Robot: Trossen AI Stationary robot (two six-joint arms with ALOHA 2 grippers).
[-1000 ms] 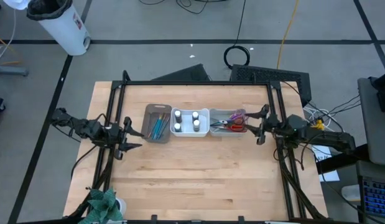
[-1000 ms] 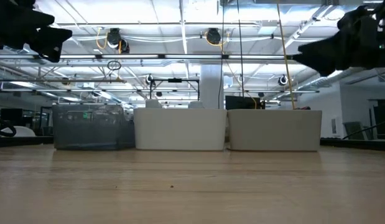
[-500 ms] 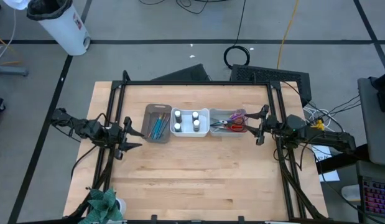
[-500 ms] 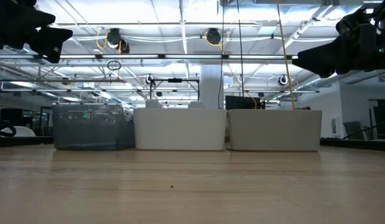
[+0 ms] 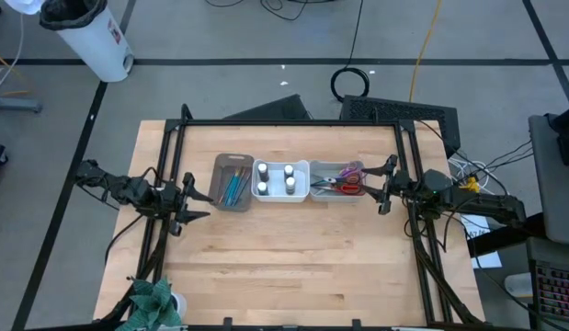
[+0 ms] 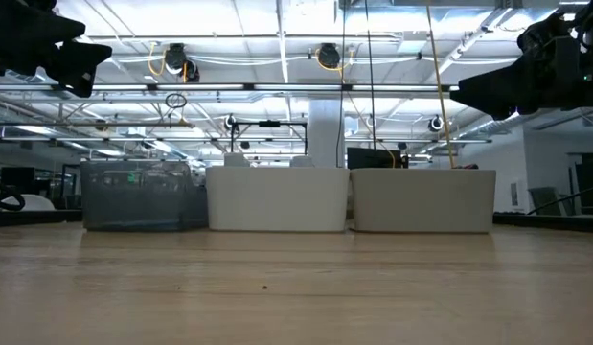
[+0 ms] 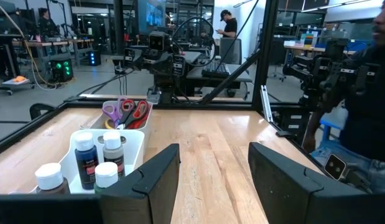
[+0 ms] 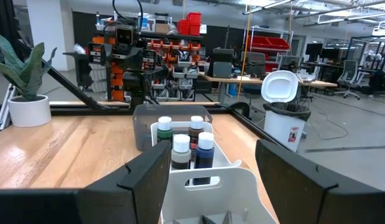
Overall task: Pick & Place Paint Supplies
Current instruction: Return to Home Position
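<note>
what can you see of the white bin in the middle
The white bin is a rectangular, plastic-looking tub standing upright on the wooden table, with a slot handle in one end wall. It holds four white-capped bottles upright. It sits between the brush bin and the scissors bin, close beside both.

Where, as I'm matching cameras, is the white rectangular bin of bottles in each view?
High view: white rectangular plastic bin, middle of three.
Low view: bin at centre.
Left wrist view: nearest bin, red and purple scissors behind.
Right wrist view: middle bin, dark bin behind.
Landmark: its white-capped bottles, clear except low.
</note>
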